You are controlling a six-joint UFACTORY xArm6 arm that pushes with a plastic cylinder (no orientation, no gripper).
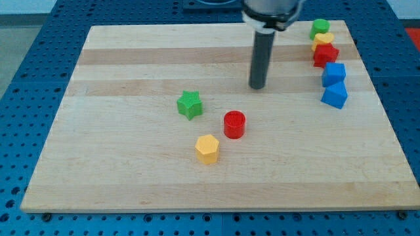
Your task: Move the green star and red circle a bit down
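Wooden board (131,177) seen from above and in front, resting on a blue perforated surface (26,78). I carry no jaws, so there is nothing to open or close: I end in a dark rod, and my tip (257,87) stands on the board above the centre, touching no block. The green star (189,105) lies toward the view's lower left of my tip, apart from it. The red circle (234,124), a short cylinder, lies below my tip and slightly to the view's left, also apart from it, and to the view's lower right of the star. A yellow hexagonal block (207,149) sits near the red circle, toward the view's lower left of it. Along the board's right edge a column of five blocks runs from the view's top downward: a green block (320,27), a yellow block (323,39), a red block (325,54), a blue block (334,73) and a second blue block (335,96), each close against or touching its neighbour; their exact shapes cannot be made out.
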